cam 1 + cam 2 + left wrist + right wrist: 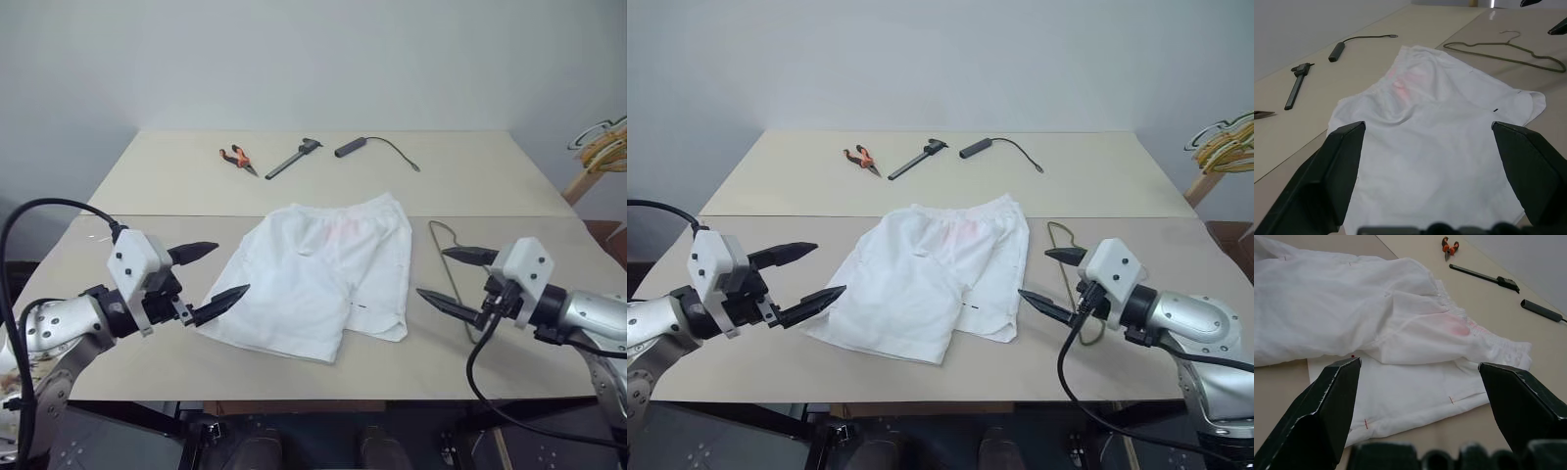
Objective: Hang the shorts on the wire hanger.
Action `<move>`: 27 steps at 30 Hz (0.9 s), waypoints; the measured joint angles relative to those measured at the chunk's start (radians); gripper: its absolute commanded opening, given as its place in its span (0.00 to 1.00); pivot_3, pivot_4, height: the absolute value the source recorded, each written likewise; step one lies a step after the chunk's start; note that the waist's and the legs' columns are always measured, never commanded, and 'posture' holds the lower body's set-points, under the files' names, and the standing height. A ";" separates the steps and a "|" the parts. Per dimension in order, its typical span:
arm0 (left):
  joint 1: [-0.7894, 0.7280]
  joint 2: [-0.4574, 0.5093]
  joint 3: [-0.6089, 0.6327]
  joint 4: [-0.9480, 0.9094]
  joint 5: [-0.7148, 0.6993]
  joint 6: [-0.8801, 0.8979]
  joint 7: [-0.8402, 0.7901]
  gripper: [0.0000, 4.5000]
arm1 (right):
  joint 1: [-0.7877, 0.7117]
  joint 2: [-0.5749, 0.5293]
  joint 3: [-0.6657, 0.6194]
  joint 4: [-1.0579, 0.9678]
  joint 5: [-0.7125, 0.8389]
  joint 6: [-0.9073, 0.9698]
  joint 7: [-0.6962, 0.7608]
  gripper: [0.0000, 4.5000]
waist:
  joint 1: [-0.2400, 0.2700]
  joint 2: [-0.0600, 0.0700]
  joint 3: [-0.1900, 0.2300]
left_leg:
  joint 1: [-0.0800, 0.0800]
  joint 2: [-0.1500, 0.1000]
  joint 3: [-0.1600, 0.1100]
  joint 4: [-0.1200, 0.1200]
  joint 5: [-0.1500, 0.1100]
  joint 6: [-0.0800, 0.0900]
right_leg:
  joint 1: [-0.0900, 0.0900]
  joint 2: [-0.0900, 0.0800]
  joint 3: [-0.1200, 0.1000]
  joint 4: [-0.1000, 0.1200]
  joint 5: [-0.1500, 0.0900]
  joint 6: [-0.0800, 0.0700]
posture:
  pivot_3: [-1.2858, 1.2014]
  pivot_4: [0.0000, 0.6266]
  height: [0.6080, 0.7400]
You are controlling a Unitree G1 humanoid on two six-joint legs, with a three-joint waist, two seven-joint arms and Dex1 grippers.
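The white shorts [318,274] lie flat in the middle of the table, waistband toward the far side, with a faint pink stain near the waistband. The thin grey wire hanger [1448,46] lies on the table just right of the shorts, its hook toward the right. My left gripper [232,267] hovers open beside the shorts' left edge, pointing at them, nothing between its fingers. On the other side my right gripper [431,271] hovers open over the hanger, pointing toward the shorts' right hem, also empty.
At the back of the table lie orange-handled pliers [238,158], a dark caliper-like tool [292,159] and a black handle with a cable [351,147]. A bunch of yellowish hangers [600,147] hangs on a wooden stand beyond the table's right edge.
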 measured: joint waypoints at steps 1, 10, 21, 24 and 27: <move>0.000 -0.001 0.000 0.000 0.000 -0.001 0.000 1.00 | 0.000 0.000 0.000 0.000 0.000 0.000 0.000 0.99 | 0.000 0.000 0.000 | 0.000 0.000 0.000 0.000 0.000 0.000 | 0.000 0.000 0.000 0.000 0.000 0.000 | 0.54 0.08 1.00; -0.012 0.004 0.002 0.001 -0.037 0.001 -0.018 1.00 | 0.001 0.000 -0.001 -0.013 0.000 0.001 -0.002 0.99 | 0.000 0.000 0.000 | 0.000 0.000 0.000 0.000 0.000 0.000 | 0.000 0.000 0.000 0.000 0.000 0.000 | 0.54 0.07 1.00; -0.015 -0.004 -0.007 -0.010 -0.044 0.004 0.004 1.00 | -0.106 -0.108 0.384 0.032 -0.415 -0.120 -0.009 0.99 | -0.009 0.000 -0.001 | 0.000 0.000 0.000 0.001 0.000 0.000 | 0.000 0.000 0.000 0.001 0.000 0.000 | 0.53 0.11 1.00; -0.023 -0.005 -0.016 -0.014 -0.046 0.009 0.007 1.00 | -0.161 -0.090 0.498 0.072 -0.516 -0.129 0.000 0.99 | -0.009 0.000 -0.001 | 0.000 0.000 0.000 0.001 0.000 0.000 | 0.000 0.000 0.000 0.001 0.000 0.000 | 0.54 0.11 1.00; -0.028 -0.005 -0.020 -0.021 -0.052 0.014 0.009 1.00 | -0.191 -0.082 0.567 0.115 -0.605 -0.143 -0.001 0.99 | -0.006 0.000 0.000 | 0.000 0.000 0.000 0.001 0.000 0.000 | 0.000 0.000 0.000 0.001 0.000 0.000 | 0.54 0.12 1.00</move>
